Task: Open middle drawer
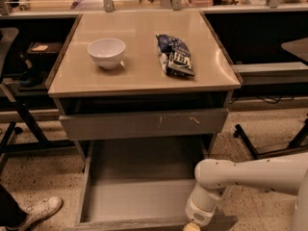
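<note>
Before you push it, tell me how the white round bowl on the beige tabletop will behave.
The white round bowl stands upright, so a low push would probably slide it across the smooth beige tabletop, not tip it. It looks rigid and glossy, likely breakable if dropped. The gripper is below, at the front of the open grey middle drawer.
</note>
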`<act>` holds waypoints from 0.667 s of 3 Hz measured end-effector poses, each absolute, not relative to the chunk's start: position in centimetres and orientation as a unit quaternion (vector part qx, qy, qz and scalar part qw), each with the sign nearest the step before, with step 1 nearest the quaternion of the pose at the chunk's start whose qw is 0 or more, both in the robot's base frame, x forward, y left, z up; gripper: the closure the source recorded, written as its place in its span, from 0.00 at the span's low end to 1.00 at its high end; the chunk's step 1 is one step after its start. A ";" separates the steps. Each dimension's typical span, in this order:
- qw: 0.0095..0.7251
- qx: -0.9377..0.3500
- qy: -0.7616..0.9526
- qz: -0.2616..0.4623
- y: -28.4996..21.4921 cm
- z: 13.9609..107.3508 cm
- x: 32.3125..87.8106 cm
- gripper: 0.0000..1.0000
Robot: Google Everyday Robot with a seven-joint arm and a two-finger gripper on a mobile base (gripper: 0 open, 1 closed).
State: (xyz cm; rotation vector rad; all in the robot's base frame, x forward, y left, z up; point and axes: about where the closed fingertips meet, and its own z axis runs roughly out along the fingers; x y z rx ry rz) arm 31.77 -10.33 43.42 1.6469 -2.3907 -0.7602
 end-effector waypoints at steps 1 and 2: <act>0.071 0.536 -0.801 -0.258 -10.8 43.9 30.2 0.00; 0.067 0.503 -0.817 -0.273 -11.8 45.6 26.0 0.00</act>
